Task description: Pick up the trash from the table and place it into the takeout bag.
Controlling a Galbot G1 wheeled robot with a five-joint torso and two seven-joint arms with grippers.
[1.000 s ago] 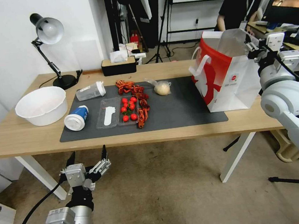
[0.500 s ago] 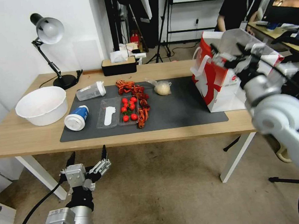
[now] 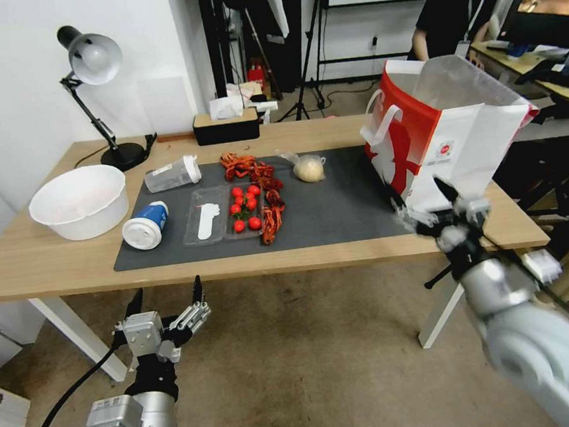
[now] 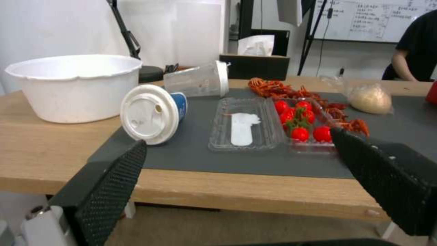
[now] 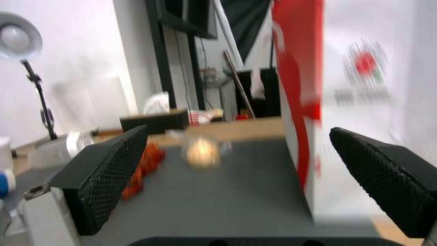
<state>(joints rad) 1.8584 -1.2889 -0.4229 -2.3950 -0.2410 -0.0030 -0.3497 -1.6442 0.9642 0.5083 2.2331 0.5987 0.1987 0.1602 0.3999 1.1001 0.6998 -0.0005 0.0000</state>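
The room is bright and evenly lit, with only soft shadows under the counter (image 3: 50, 267). The right wrist view is smeared with blur, so the takeout bag (image 5: 364, 102) looks fuzzy. The head view bends at its edges.

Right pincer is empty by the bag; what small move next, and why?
Probably keep drawing the open right pincer back and down to its rest in front of the table edge: it is empty and already moving away from the takeout bag.

On the table (image 3: 50, 270): mat (image 3: 338, 215) in the middle, bowl (image 3: 79, 201) left of it, bag (image 3: 447, 139) at its right end, lamp (image 3: 98, 90) behind the bowl.
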